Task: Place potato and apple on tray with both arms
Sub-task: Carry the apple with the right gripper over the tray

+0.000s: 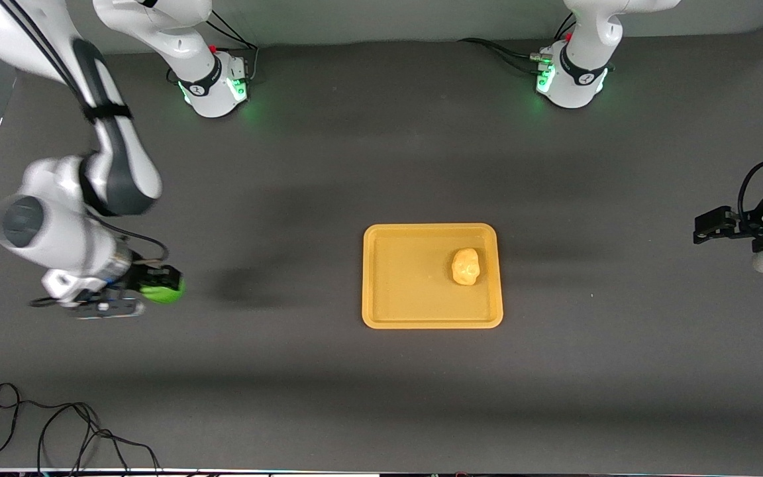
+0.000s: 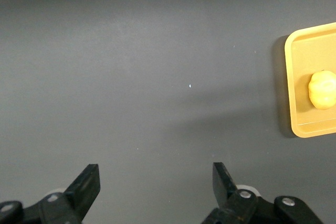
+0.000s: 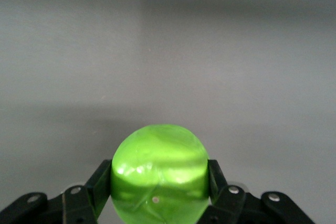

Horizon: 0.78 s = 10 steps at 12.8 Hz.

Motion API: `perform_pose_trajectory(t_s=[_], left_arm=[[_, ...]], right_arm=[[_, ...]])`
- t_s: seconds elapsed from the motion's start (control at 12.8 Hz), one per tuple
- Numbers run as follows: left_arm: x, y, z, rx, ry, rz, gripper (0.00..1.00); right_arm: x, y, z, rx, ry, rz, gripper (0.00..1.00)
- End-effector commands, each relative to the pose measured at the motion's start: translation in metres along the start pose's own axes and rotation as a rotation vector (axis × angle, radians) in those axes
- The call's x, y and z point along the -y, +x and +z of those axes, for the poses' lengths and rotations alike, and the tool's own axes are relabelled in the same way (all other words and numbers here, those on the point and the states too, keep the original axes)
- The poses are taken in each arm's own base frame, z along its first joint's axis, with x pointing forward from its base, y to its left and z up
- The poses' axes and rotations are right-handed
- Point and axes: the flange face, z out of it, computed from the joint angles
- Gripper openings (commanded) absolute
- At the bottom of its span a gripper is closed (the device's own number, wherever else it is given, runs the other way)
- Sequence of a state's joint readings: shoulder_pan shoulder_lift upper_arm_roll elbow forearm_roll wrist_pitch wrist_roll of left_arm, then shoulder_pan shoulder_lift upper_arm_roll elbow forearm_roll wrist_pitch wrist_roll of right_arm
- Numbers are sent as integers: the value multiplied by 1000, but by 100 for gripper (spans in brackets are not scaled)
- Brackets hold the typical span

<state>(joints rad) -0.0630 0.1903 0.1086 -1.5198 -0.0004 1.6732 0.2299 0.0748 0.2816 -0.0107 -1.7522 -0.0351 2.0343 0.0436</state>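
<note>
Green glossy round apple (image 3: 159, 174) is sitting clenched in the right tool (image 1: 156, 281); lifting it clear, then carrying it over the orange-yellow plastic tray (image 1: 395, 311) beside the lumpy tan potato (image 1: 465, 266), is looking wise. The left tool (image 2: 156, 184) is waiting released over the dark surface (image 1: 381, 397).

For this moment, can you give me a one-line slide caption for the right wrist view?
Right gripper clamps the glossy green apple between its fingers above bare grey table.

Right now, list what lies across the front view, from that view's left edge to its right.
right gripper shut on the apple → tray → potato on the tray → left gripper, open, waiting.
</note>
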Motion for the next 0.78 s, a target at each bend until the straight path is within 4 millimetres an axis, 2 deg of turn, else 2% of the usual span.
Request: perform_pose_trajectory(t_s=[0.0, 0.16, 0.31, 0.62, 0.7], left_arm=[[0, -13, -19, -9, 11, -17, 96], [0, -16, -25, -16, 12, -25, 96], [3, -16, -24, -15, 12, -20, 96], [4, -14, -22, -15, 13, -20, 98], [6, -14, -21, -13, 13, -23, 98]], right_arm=[[54, 24, -61, 13, -22, 19, 46], [137, 23, -75, -2, -24, 60, 46], [220, 14, -72, -6, -25, 115, 46], [402, -22, -48, -50, -36, 252, 43], [438, -32, -38, -62, -24, 287, 42]])
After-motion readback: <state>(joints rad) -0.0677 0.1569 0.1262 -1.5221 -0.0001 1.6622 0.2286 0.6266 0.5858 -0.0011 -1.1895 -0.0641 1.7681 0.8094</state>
